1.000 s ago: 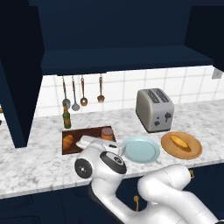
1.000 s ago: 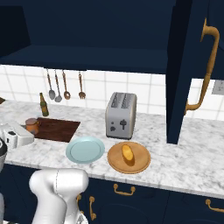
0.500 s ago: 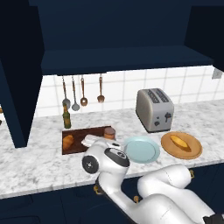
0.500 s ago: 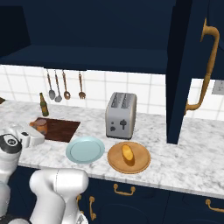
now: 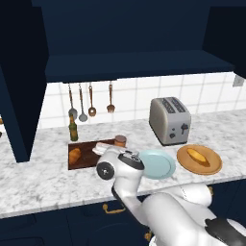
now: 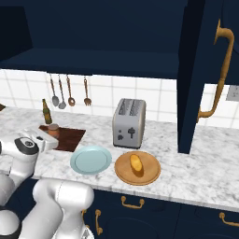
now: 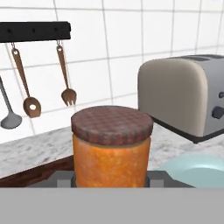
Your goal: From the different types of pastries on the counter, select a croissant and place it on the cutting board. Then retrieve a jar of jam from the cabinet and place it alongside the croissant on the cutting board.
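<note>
Item, jar of jam [image 7: 111, 146]: clamped upright in my pincer [image 7: 111, 178] so it sets down level; over the right end of the cutting board [image 5: 86, 154], croissant [image 5: 74, 155] at the board's left end, keeping room alongside; lowering, I judge, comes next.

my kitchen stock, by finish: jar of jam [image 7: 111, 162], mottled orange body, matt checked-looking lid. cutting board [image 5: 86, 154], dark grained wood. counter [image 5: 43, 182], veined grey-white marble. toaster [image 7: 186, 99], brushed metal, soft sheen. blue plate [image 6: 91, 160], smooth and glossy. round plate [image 6: 148, 170], tan wood. wall tiles [image 7: 127, 52], glossy white. hanging utensils [image 7: 26, 83], coppery and silver-grey metal.
</note>
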Robot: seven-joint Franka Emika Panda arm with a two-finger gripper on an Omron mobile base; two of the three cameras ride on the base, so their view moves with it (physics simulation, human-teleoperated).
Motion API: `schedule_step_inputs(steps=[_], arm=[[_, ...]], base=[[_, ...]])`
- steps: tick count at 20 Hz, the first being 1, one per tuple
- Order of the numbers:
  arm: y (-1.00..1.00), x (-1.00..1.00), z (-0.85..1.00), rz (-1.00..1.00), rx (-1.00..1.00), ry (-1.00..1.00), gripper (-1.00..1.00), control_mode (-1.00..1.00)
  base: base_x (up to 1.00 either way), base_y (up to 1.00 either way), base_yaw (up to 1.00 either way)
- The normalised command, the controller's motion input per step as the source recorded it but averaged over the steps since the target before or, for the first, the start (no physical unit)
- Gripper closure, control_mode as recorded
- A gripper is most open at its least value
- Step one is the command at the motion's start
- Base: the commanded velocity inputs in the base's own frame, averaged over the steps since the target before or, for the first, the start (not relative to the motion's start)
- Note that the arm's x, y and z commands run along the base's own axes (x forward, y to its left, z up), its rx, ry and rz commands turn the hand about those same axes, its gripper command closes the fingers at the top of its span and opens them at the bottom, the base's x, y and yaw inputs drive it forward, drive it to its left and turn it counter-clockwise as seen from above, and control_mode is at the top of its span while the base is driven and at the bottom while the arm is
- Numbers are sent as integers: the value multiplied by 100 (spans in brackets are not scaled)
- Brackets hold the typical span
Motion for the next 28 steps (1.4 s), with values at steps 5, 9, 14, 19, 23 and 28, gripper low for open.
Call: schedule_step_inputs(steps=[5,9,14,19,23,28], arm=[[8,16,-19,0,-2,8,100,-100],[17,7,-3,0,-4,11,100,-100],[12,23,-29,0,-2,4,100,-100],[0,38,-61,0,0,0,100,-100],[0,6,0,0,0,0,100,-100],[12,29,-2,0,0,0,100,-100]], base=[[0,0,0],[0,0,0],[0,0,0],[0,0,0],[0,0,0],[0,0,0]])
